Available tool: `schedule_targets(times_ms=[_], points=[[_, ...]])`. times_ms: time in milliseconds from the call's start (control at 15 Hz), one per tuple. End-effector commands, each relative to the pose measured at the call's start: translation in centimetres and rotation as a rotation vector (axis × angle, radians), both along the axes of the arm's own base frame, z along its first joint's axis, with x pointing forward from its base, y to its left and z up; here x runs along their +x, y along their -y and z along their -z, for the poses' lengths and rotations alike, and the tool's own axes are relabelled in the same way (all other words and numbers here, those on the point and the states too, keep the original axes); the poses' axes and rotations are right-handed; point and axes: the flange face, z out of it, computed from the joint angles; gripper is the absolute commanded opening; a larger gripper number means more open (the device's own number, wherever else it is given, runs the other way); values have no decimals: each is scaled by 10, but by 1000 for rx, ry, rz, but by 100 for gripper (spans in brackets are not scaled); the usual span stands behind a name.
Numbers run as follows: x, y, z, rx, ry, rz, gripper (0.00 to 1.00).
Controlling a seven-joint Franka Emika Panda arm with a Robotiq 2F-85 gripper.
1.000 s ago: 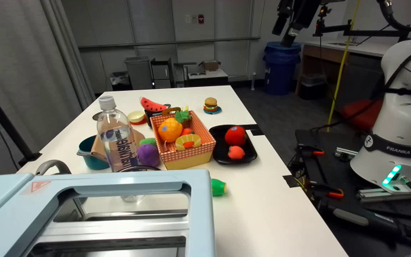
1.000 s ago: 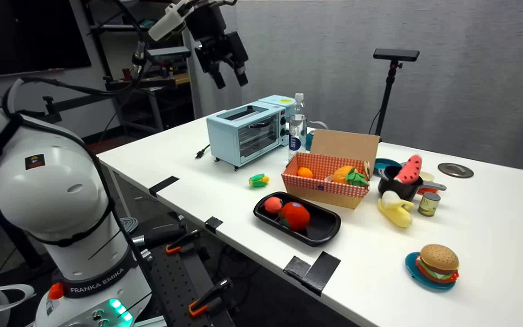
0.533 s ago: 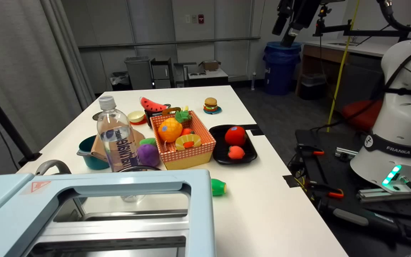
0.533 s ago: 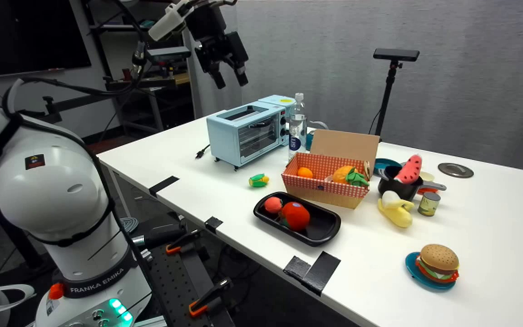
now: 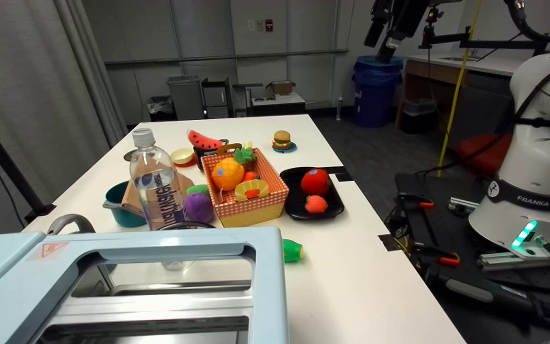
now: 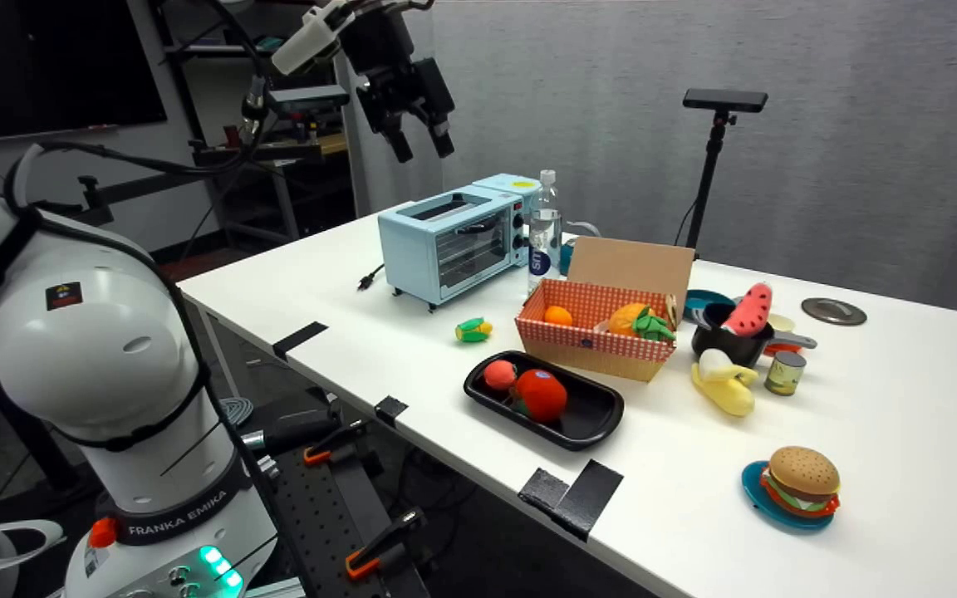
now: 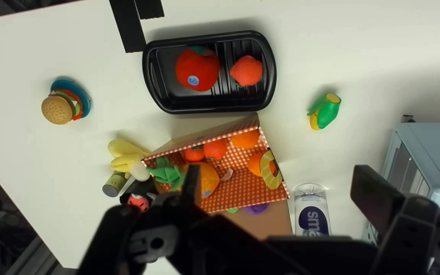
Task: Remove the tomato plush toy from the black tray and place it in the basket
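The tomato plush toy (image 6: 542, 395) is bright red with a green leaf and a round blue sticker. It lies in the black tray (image 6: 593, 425), touching or close to a smaller coral-red toy (image 6: 499, 374). In the wrist view the tomato (image 7: 198, 70) sits left of that toy in the tray (image 7: 208, 108). The orange-tan basket (image 6: 585, 357) with red checked lining stands beside the tray and holds several fruit toys. My gripper (image 6: 423, 152) is high above the table, open and empty; its fingers are wide apart in the wrist view (image 7: 277, 172).
A clear water bottle (image 5: 153, 186) and a light-blue toaster oven (image 6: 445, 241) stand near the basket. A corn toy (image 6: 473, 330), a peeled banana toy (image 6: 723, 384), a can (image 6: 786, 373), a black pot (image 6: 719, 336) and a burger on a plate (image 6: 799, 486) lie about.
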Motion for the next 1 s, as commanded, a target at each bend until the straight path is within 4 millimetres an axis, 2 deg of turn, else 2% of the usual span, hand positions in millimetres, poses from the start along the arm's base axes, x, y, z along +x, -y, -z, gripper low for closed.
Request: schedule_targets(times_ms=[0, 467, 933], points=[[0, 0, 0, -2, 0, 1, 100], [0, -1, 1, -3, -39, 29, 100], [-11, 2, 5, -27, -196, 94, 100]])
